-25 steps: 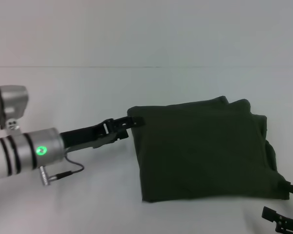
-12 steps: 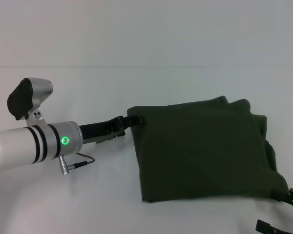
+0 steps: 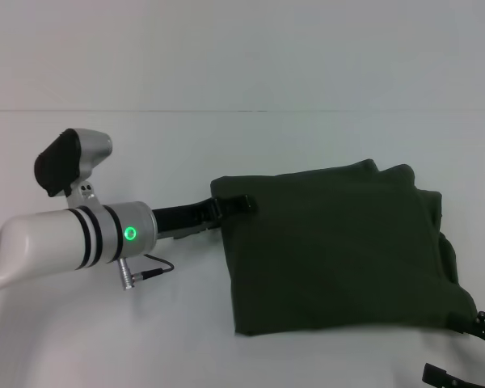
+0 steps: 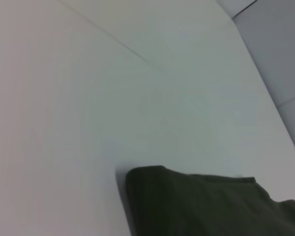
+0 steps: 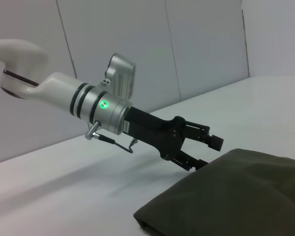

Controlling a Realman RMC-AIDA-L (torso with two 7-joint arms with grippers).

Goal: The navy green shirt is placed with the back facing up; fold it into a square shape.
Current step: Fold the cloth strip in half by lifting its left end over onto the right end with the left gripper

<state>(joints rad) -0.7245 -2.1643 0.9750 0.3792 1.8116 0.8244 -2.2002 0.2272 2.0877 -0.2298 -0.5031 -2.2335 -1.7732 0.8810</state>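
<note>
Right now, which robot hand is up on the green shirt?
The left gripper. Its open fingers straddle the far left corner of the navy green shirt, one above the cloth, while the right gripper waits beside the near right corner.

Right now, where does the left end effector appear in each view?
Head view: left end effector at the shirt's far left corner, one finger lying over the cloth.
Left wrist view: not in it; only that shirt corner shows.
Right wrist view: centre right, open, at the shirt's edge.
Shared landmark: the shirt corner.
</note>
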